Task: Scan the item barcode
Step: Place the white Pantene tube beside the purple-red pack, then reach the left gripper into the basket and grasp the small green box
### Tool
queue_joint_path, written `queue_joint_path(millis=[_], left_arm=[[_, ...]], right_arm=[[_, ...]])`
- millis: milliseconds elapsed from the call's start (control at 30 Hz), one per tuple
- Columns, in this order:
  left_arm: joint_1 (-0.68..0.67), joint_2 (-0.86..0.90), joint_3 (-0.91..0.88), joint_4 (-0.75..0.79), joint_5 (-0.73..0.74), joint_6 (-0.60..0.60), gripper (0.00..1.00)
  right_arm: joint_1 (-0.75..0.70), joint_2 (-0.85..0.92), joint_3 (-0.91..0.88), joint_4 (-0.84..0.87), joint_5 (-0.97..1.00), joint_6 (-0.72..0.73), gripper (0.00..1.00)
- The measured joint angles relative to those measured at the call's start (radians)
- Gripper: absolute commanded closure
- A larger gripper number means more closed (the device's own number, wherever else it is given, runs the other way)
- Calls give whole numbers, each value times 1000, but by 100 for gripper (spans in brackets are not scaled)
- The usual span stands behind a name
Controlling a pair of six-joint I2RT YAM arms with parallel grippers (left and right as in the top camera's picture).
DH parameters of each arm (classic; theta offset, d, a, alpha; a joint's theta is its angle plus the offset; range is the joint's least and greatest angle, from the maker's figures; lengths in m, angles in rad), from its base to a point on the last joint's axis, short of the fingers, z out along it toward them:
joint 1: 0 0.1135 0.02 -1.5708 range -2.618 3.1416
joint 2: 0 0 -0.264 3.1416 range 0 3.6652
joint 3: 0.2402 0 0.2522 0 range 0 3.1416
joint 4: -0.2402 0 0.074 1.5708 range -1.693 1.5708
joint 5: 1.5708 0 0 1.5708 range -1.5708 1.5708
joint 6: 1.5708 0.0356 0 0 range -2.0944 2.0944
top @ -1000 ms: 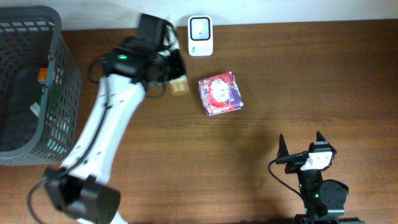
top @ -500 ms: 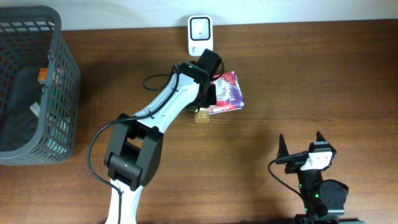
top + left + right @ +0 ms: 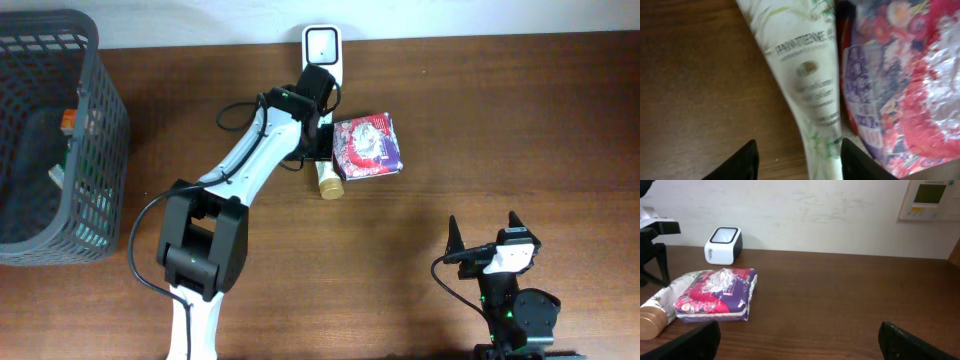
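Observation:
A white Pantene tube [image 3: 807, 75] with a gold cap [image 3: 327, 186] lies flat on the wooden table, pressed against the left side of a red and purple flowered packet [image 3: 367, 148]. My left gripper [image 3: 797, 167] is low over the tube's middle, open; the tube runs between the black fingers [image 3: 737, 165], close to the right one with a gap on the left. In the overhead view the left gripper [image 3: 318, 156] is just below the white scanner [image 3: 322, 45]. My right gripper [image 3: 490, 240] rests open at the front right, nothing between its fingers [image 3: 920, 342].
A dark grey mesh basket [image 3: 100, 130] with several items stands at the far left. The scanner [image 3: 723, 245] stands against the back wall, the packet [image 3: 715, 295] just in front of it. A wall panel [image 3: 930, 197] hangs at the right.
My left arm swung right from beside the scanner to the packet, bringing the tube. The tube now lies on the table, the jaws have spread, and the packet shifted slightly right.

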Motion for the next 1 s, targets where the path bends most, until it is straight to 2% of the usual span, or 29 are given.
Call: queue_joint_path(millis=[67,133,233,267,300,367,400,567,733,833,900,967,1000], left_arm=[[14,-3,48,-40,2,1,33],[48,-26,145,-101,9,1,19],[162,-157,326,-140,11,0,13],[196,-197,360,-142,12,-2,1],[294,-313,428,-140,6,0,1],[372,-392,446,-139,4,0,1],[467,-455,449,-140,-8,1,1],[801,-481,450,-149,-39,1,1],[972,-412,450,-164,-42,-12,1],[1024,-332,450,-215,-45,12,0],[1048,-266,449,-238,-46,45,10],[1077,-214,449,-292,-46,66,9],[1096,-191,448,-335,-46,69,5]], right_arm=[[0,0,0,0,0,0,1],[0,0,0,0,0,0,1],[0,0,0,0,0,0,1],[0,0,0,0,0,0,1],[0,0,0,0,0,0,1],[0,0,0,0,0,0,2],[0,0,0,0,0,0,1],[0,0,0,0,0,0,1],[0,0,0,0,0,0,1],[0,0,0,0,0,0,1],[0,0,0,0,0,0,1],[0,0,0,0,0,0,1],[0,0,0,0,0,0,1]])
